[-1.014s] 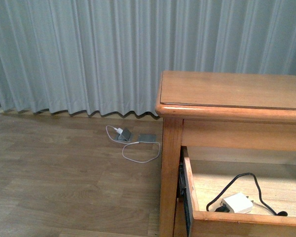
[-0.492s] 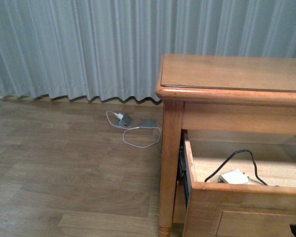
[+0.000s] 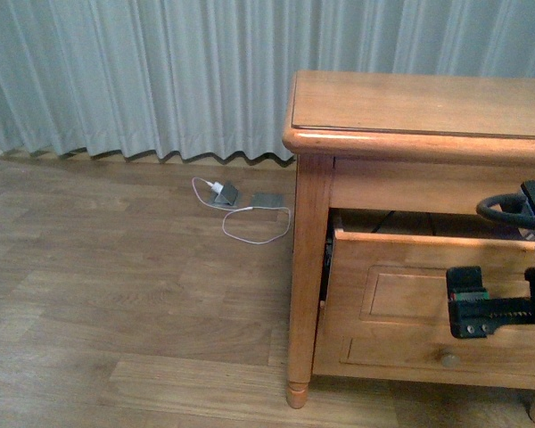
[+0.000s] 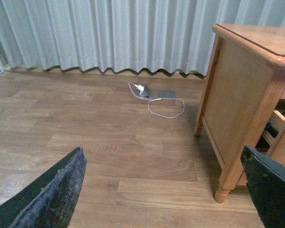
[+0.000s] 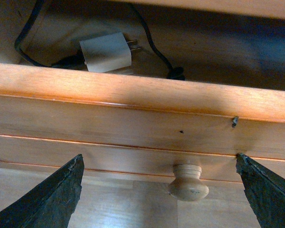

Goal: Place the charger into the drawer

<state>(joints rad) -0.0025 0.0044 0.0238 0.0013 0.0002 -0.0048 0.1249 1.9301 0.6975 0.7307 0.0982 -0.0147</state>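
The drawer of the honey-brown table stands partly pulled out, its pale round knob low on the panel front. In the right wrist view the white charger lies inside the drawer with its prongs showing and its black cable looped beside it. My right gripper is open in front of the drawer front, its fingers on either side of the knob and apart from it. In the front view the right gripper is before the panel, and the charger is hidden. My left gripper is open above bare floor.
A white-cabled charger with grey flat pieces lies on the wood floor by the grey curtain. It also shows in the left wrist view as the white-cabled charger. The table's front leg stands left of the drawer.
The drawer has been pushed further in, so in the front view the whole drawer front shows and the charger inside is lost from sight. My right gripper has come into view before the drawer, and the opening above it looks narrower.
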